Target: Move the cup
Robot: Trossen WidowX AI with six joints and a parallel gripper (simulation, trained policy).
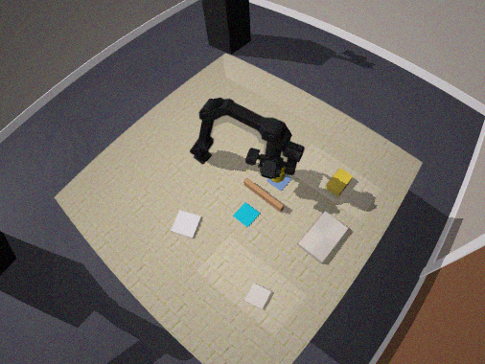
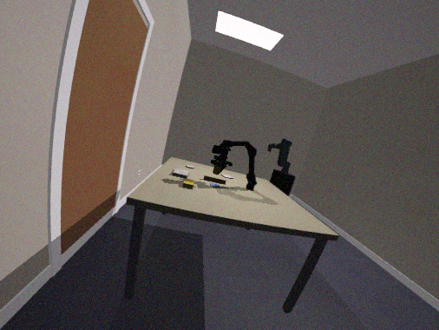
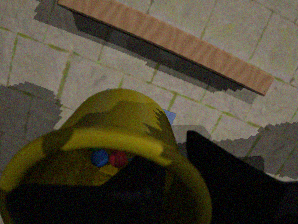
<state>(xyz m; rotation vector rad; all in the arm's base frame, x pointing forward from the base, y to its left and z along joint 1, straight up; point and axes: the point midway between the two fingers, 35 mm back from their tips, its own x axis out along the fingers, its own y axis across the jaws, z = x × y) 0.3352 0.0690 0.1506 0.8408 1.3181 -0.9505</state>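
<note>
Gripper point(image 1: 275, 170) point(image 2: 219, 164) point(image 3: 175, 138) closed on the wall of a yellow cup point(image 1: 278, 178) point(image 2: 218, 170) point(image 3: 120, 117), one finger inside the mouth and one outside; the cup hangs from it, raised off the table point(image 1: 144, 158) point(image 2: 204, 204).

"What lies under and around the gripper?"

"A blue pad point(image 1: 281, 183) point(image 2: 214, 185) point(image 3: 170, 116) lies below it; a wooden bar point(image 1: 264, 194) point(image 2: 214, 179) point(image 3: 175, 45) lies just past that; a cyan pad point(image 1: 246, 214), which I take for the goal, lies on the bar's far side from the gripper."

"And the marbles?"

"A blue marble point(image 3: 99, 158) and a red marble point(image 3: 118, 159) show inside the cup, beside the inner finger; the rest of the inside is too dark to count."

"How should the carry be done well?"

"Slowly, I would say; the step in hand looks like lifting and starting across, with the carry and the release to come. Keep the mouth uppermost; a one-sided pinch could let the cup swing, and I cannot tell its exact lean. Gain enough height for the cup's base to pass over the bar; a knock there could tip marbles out."

"Then the setting down?"

"Stop with the base centred above the cyan pad; lower straight until it sits flat; open gently, leaving room for the inner finger, then rise straight up so that it does not drag the rim."
</note>
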